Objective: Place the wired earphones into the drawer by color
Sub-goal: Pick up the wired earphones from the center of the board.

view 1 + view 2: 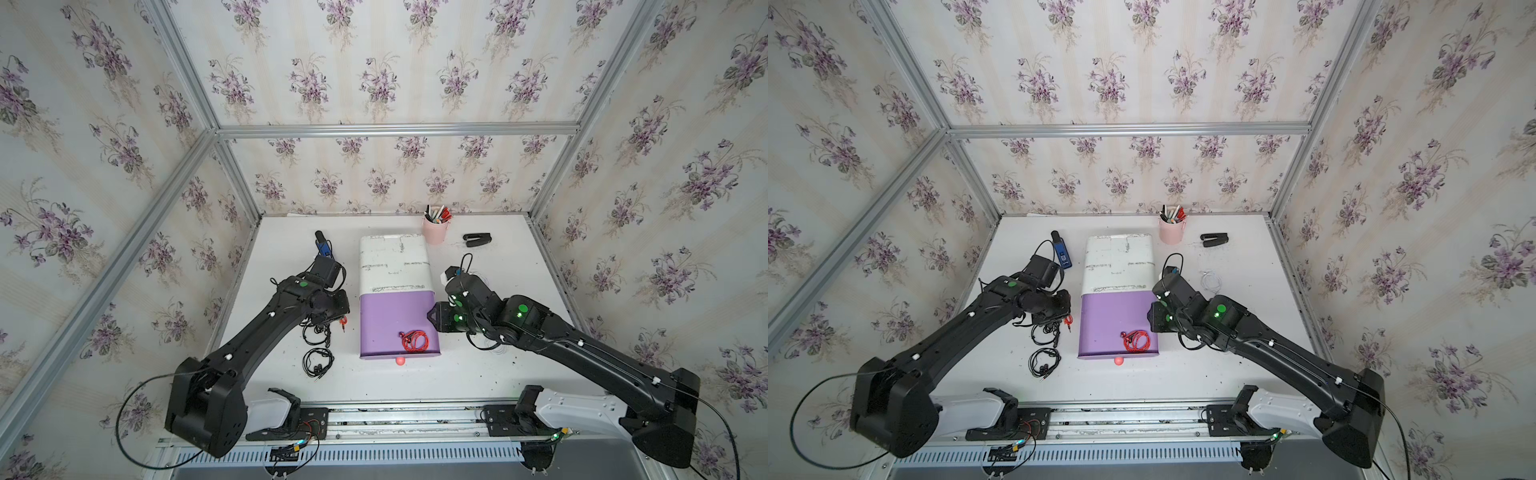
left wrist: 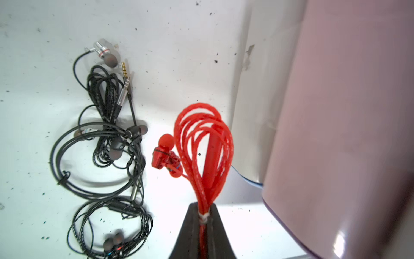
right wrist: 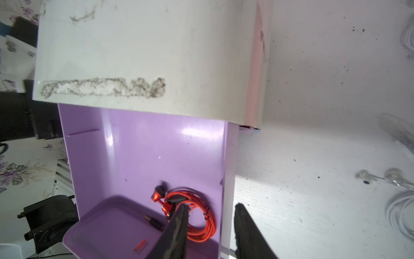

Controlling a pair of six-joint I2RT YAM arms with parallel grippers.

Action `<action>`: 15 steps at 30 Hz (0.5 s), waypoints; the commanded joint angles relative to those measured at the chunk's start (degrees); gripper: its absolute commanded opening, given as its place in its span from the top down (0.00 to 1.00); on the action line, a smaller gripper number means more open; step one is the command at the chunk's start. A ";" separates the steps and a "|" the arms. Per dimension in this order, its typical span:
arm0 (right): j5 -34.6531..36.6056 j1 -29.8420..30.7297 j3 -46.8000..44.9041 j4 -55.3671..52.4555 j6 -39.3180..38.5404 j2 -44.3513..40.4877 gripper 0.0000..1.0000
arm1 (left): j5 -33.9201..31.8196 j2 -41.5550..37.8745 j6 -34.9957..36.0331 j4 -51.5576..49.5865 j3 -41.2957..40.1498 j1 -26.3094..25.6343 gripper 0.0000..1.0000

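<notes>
Left gripper clamped on red earphones at tied neck; loops fanned ahead of tips. Looked light, floppy, snag-prone; neck judged best grip spot. Right gripper jaws apart, hovering above purple drawer wall.

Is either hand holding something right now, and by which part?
The left hand pinches a red coiled earphone cable bundle at its tied end. The right hand holds nothing; its open jaws hover above a side wall of the purple plastic drawer.

Lab robot cell, aluminium frame, floral wallpaper walls, white tabletop
</notes>
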 commanded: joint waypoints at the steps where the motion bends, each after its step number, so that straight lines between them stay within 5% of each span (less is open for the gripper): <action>1: 1.02 0.03 0.62 0.17 0.22 -0.55 0.62 | 0.48 -3.95 2.28 -8.51 3.85 -0.03 0.92; 9: 2.27 -0.24 0.92 -0.76 0.28 -2.15 0.62 | 2.99 -10.63 4.71 -21.21 18.90 -2.20 0.90; 15: 4.47 -1.14 0.98 -1.12 0.10 -2.98 0.62 | -1.70 -8.68 2.03 -25.13 28.00 -13.75 0.90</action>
